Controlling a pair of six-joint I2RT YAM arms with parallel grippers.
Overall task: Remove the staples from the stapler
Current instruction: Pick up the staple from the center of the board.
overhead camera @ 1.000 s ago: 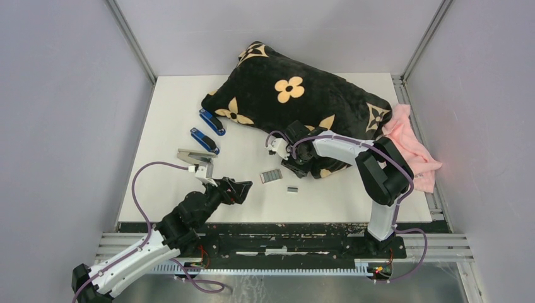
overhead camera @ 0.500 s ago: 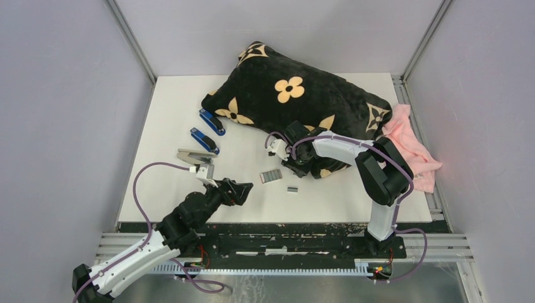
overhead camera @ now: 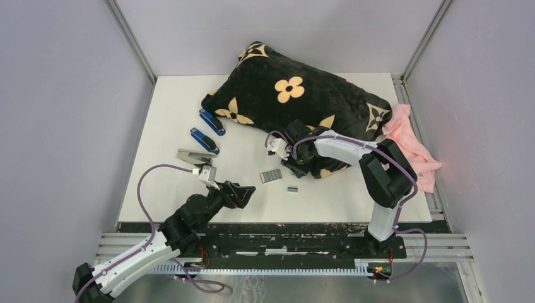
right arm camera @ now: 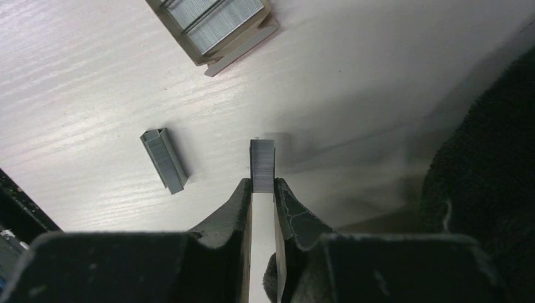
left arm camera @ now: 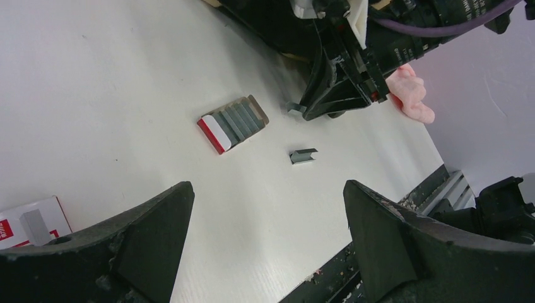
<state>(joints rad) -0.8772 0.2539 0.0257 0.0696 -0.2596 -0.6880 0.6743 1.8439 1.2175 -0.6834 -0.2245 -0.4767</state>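
Staples [right arm camera: 262,161], seemingly, in right claw [right arm camera: 262,188]

Rear of staple strip [right arm camera: 262,163] hidden inside right claw [right arm camera: 262,184]; open staple tray [right arm camera: 214,25] cut by top edge.

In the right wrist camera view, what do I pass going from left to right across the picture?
Loose staple strip → second staple strip, pinched in the right gripper → black pillow. The staple box at the top spans both strips, so I left it out.
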